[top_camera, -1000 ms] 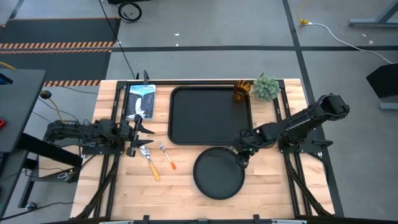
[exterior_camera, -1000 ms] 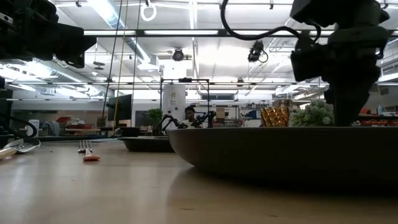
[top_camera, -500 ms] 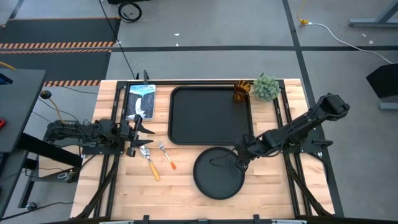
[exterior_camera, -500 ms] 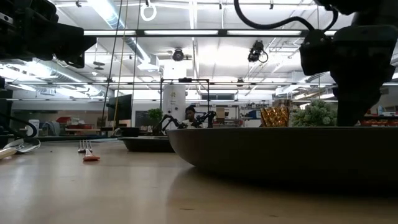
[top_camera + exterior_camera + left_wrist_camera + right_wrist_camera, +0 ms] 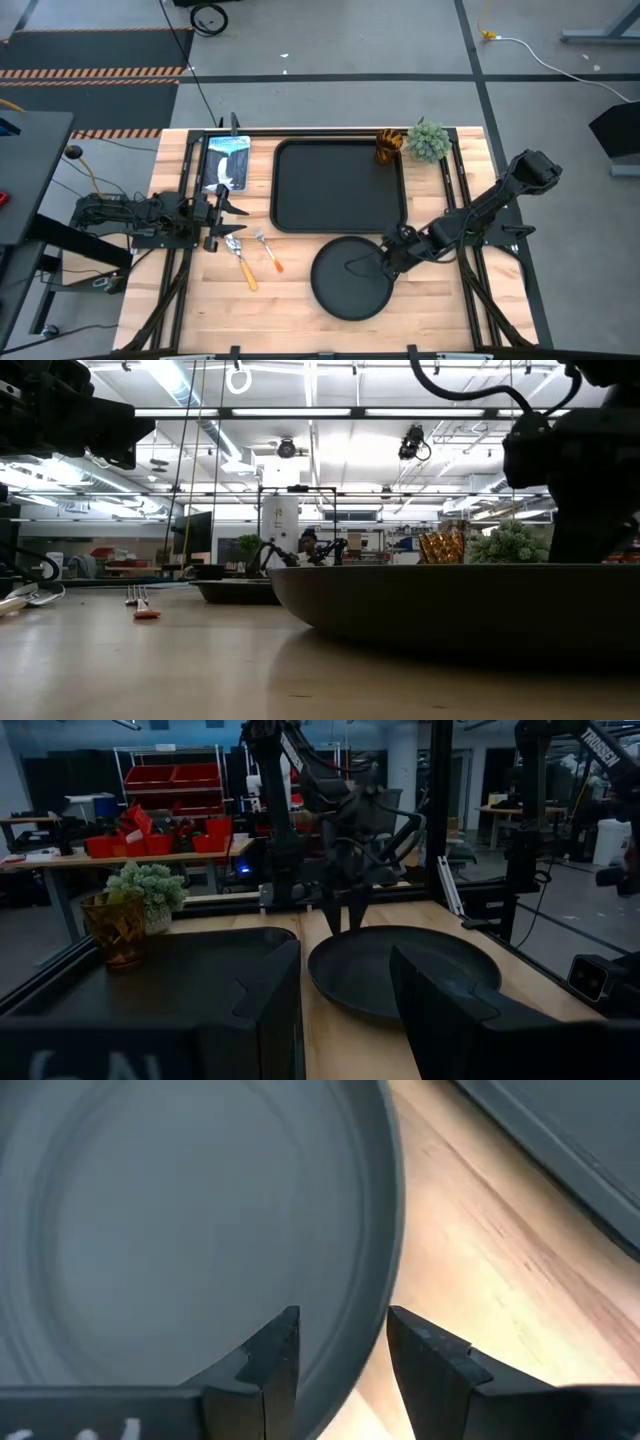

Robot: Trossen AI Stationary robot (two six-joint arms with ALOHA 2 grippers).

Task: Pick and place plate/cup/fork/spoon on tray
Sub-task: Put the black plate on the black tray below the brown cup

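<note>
The round black plate (image 5: 350,282) lies flat on the wooden table, just near of the black tray (image 5: 340,186). My right gripper (image 5: 384,263) is open and low at the plate's right rim (image 5: 388,1230). One finger stands over the plate's inside and the other outside the rim. The amber cup (image 5: 388,148) stands in the tray's far right corner. The fork (image 5: 268,250) and spoon (image 5: 240,260) lie on the table left of the plate. My left gripper (image 5: 232,215) waits open at the table's left side.
A fuzzy green potted plant (image 5: 428,140) stands right of the cup, off the tray. A blue-and-white flat packet (image 5: 227,162) lies at the far left. Bare wood shows on the near side, left and right of the plate.
My right gripper has moved toward the table's near edge and down a little, staying at the plate's right rim. The plate has stayed where it was.
</note>
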